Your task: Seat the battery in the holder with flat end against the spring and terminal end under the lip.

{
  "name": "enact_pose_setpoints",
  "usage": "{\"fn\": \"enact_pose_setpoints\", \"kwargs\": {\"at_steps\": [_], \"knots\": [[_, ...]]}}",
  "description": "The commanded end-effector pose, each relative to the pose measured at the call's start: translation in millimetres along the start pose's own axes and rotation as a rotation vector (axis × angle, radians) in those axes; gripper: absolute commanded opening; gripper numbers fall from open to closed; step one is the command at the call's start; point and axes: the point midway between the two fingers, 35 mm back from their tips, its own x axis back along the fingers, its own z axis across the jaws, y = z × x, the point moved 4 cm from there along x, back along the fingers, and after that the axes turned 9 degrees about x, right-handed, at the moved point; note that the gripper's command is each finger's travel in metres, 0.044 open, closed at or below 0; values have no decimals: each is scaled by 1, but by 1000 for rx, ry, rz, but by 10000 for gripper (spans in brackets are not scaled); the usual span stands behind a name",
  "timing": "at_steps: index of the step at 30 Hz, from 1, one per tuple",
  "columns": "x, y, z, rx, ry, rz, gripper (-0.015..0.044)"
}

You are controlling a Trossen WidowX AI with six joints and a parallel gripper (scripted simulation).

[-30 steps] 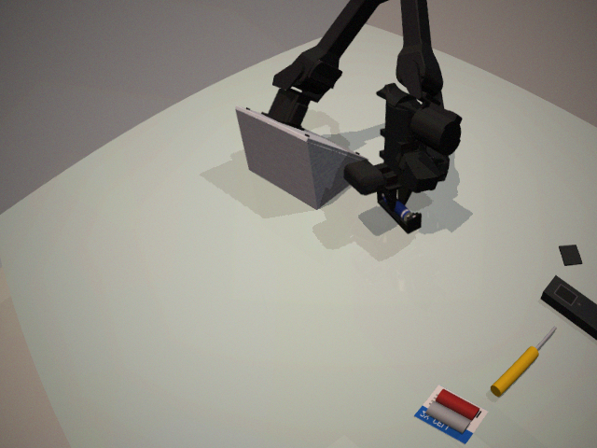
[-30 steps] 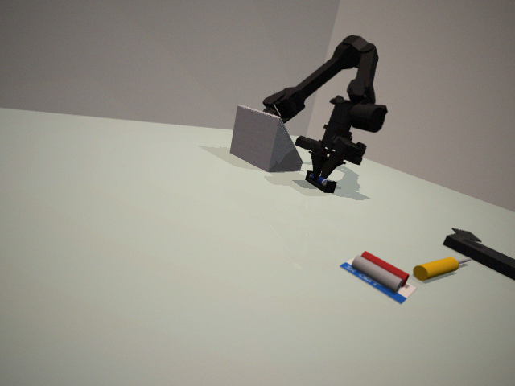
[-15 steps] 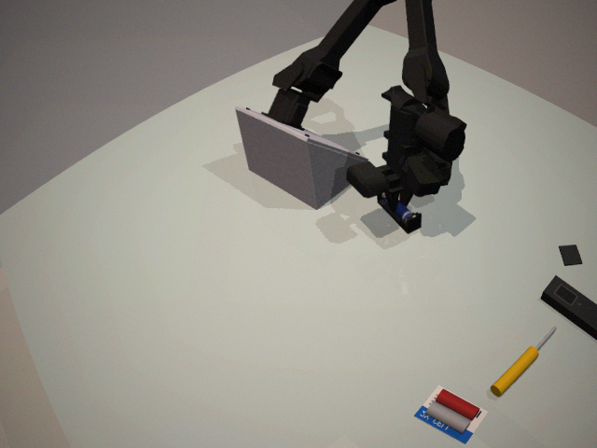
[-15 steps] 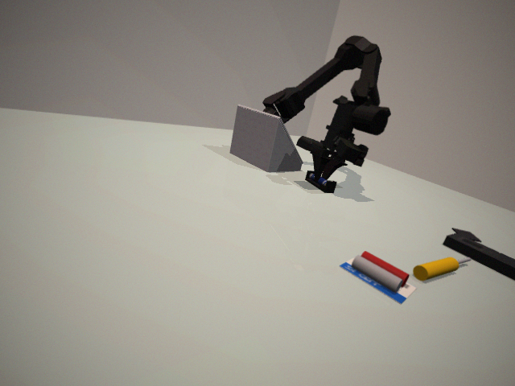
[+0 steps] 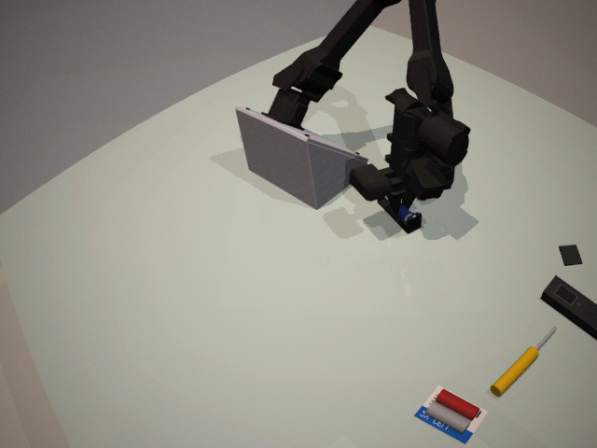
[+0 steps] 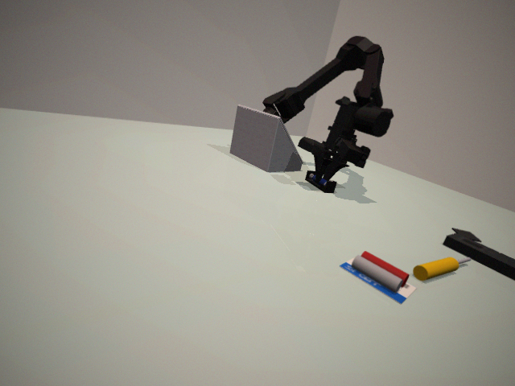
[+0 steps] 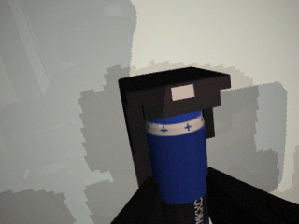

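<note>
The blue battery (image 5: 404, 211) (image 6: 323, 181) (image 7: 177, 163) lies lengthwise in the black holder (image 5: 413, 224) (image 6: 328, 188) (image 7: 133, 121). In the wrist view its plus-marked end reaches the lip (image 7: 206, 92), which hides the terminal tip; the white band shows just outside the lip. The battery leans slightly relative to the holder's side wall in that view. My gripper (image 5: 401, 204) (image 6: 323, 177) (image 7: 179, 182) is shut on the battery's middle, fingers down at the holder. The spring and flat end are out of the wrist view, and whether the battery sits fully down is unclear.
A grey wedge-shaped block (image 5: 279, 156) (image 6: 253, 139) stands beside the arm, left of the holder. Farther off lie a card with red and grey cells (image 5: 465, 436) (image 6: 399, 297), a yellow screwdriver (image 5: 515, 371) (image 6: 436, 268), a black bar-shaped device (image 5: 574, 308) (image 6: 486, 252) and a small dark square (image 5: 570, 255).
</note>
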Motion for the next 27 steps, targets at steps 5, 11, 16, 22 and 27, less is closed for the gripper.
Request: {"fn": "enact_pose_setpoints", "kwargs": {"at_steps": [5,11,16,22,27], "knots": [[0,3,0,8,0,-3,59],[0,3,0,8,0,-3,137],[3,2,0,6,0,-3,161],[15,1,-2,1,0,-1,161],[14,0,-3,-7,3,2,187]]}}
